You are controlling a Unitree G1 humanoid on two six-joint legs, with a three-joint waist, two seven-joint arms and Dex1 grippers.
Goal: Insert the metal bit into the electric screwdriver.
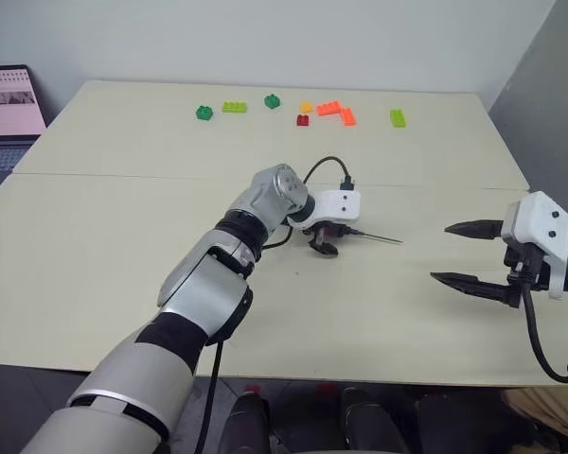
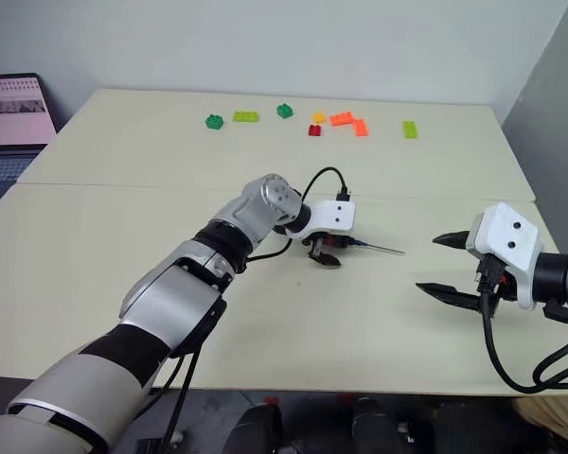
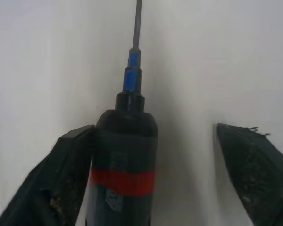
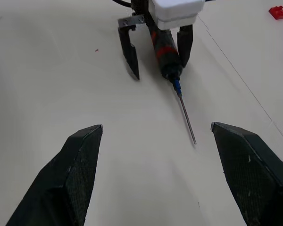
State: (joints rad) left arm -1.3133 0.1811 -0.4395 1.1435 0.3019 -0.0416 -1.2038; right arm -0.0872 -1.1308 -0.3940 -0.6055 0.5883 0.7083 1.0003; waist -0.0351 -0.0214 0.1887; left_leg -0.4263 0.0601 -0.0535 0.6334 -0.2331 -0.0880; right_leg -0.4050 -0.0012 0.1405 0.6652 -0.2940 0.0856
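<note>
The electric screwdriver (image 4: 164,49) lies on the tabletop (image 1: 123,218) with the metal bit (image 4: 187,117) seated in its blue tip. The left pincer (image 4: 155,54) straddles it, jaws spread, one finger touching. The right pincer (image 1: 459,253) hovers well apart, wide open and empty.

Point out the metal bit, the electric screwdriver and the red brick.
metal bit (image 4: 186,117): right wrist view, mid-shaft.
electric screwdriver (image 4: 165,48): right wrist view, its red band.
red brick (image 1: 303,120): left eye view, its top.
</note>
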